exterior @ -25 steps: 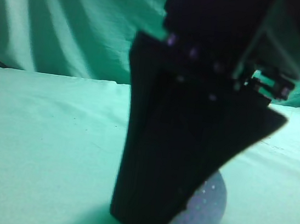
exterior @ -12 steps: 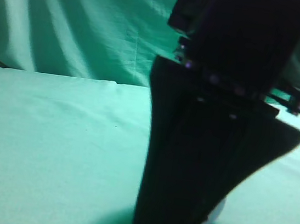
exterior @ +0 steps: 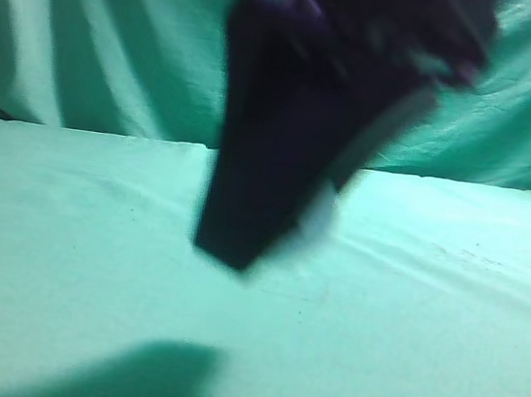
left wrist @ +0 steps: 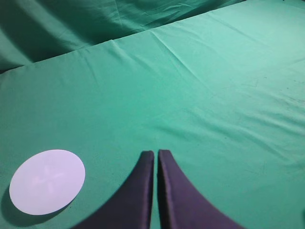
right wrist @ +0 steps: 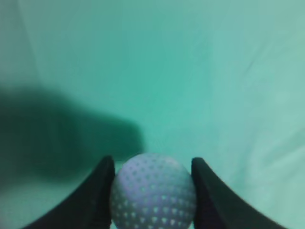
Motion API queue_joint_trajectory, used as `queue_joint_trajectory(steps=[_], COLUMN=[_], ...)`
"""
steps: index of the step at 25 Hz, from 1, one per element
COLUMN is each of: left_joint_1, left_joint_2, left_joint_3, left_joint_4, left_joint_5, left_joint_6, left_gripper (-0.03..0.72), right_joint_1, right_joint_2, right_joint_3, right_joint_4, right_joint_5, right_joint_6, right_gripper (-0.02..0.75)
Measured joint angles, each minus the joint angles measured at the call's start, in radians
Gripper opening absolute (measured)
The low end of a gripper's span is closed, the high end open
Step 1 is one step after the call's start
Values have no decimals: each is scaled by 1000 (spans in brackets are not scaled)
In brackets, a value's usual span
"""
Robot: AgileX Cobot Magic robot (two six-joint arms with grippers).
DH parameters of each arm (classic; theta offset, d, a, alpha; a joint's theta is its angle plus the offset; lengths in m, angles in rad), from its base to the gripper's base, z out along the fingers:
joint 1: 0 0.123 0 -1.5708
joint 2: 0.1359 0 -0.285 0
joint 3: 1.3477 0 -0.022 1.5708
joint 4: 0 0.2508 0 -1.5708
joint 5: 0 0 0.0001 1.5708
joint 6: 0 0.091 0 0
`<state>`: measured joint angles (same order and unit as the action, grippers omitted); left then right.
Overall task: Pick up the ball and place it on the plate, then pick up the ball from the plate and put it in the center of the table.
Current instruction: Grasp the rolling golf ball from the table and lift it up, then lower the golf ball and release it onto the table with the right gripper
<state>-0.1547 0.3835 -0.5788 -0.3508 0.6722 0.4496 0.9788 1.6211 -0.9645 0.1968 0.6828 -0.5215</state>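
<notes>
My right gripper point(right wrist: 152, 164) is shut on the ball point(right wrist: 153, 191), a small white dimpled sphere held between its two black fingers. In the exterior view the right gripper point(exterior: 260, 237) is a blurred dark shape lifted above the table point(exterior: 65, 231), with a sliver of the ball point(exterior: 318, 220) showing at its right edge. My left gripper point(left wrist: 156, 153) is shut and empty, hovering over the teal-green table point(left wrist: 214, 95). The plate point(left wrist: 46, 181), a flat white disc, lies on the cloth to the left of the left gripper.
A darker draped green curtain point(exterior: 102, 30) hangs behind the table's far edge. The right gripper casts a shadow point(exterior: 144, 374) on the cloth near the front.
The right gripper closed round the ball on the cloth and has lifted it up and to the left, off the table. Its shadow has separated from it.
</notes>
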Motion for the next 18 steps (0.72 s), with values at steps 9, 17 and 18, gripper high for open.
queue_joint_trajectory(steps=[9,17,18], left_joint_1=[0,0,0], left_joint_2=[0,0,0], left_joint_3=[0,0,0], left_joint_4=[2,2,2], left_joint_5=[-4,-5,-5], left_joint_6=[-2,-2,-2], left_gripper=[0,0,0], right_joint_1=[-31,-124,-136], right_joint_2=[100,401,442], right_joint_3=[-428,-759,-797], right_joint_4=[-181,-195,-195], right_joint_5=[72,180,182], right_joint_6=[175,247,268], right_gripper=[315,315,315])
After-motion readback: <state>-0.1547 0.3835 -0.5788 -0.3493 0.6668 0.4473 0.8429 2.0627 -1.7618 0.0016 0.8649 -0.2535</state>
